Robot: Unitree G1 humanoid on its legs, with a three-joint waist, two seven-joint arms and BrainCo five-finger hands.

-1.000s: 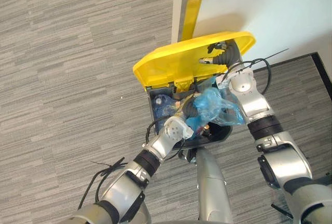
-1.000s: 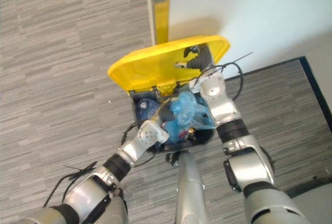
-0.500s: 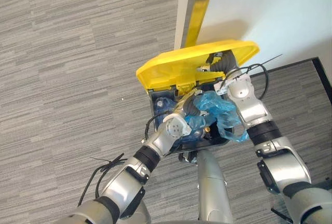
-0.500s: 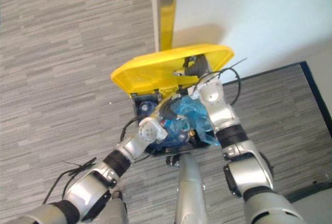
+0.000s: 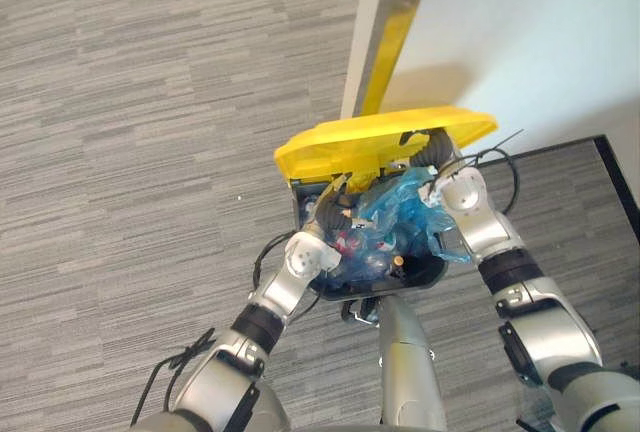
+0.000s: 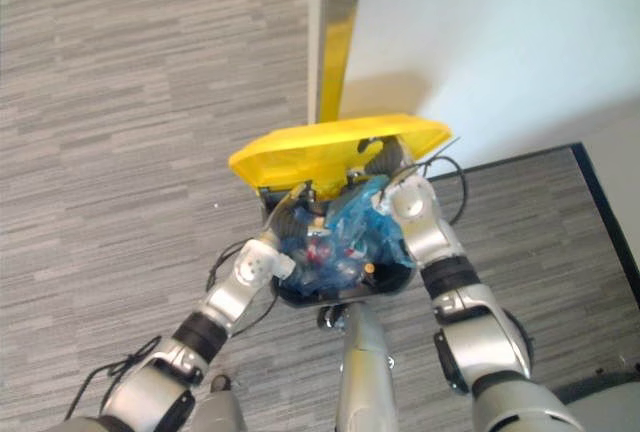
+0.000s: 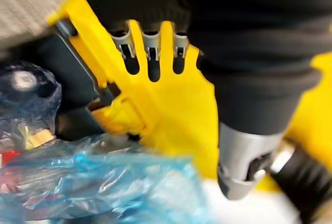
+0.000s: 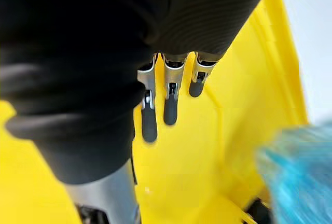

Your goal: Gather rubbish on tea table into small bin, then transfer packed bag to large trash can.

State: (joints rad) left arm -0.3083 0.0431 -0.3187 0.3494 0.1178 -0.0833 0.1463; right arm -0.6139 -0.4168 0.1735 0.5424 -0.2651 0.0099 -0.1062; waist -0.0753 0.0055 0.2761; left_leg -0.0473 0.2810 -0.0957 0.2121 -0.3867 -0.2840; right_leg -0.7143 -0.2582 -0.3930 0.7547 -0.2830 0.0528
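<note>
blue bag [image 5: 395,222] lies in the dark trash can [image 5: 420,274] under its half-raised yellow lid [image 5: 370,142]. our right robot hand [image 8: 167,97] holds straight fingers against the lid's underside; our left robot hand [image 5: 326,214] is straight-fingered too, empty.

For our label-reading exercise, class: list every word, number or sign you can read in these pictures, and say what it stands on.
None can be read.
The yellow lid shows no print.
Any print on the rubbish inside the blue bag is too small and blurred.
</note>
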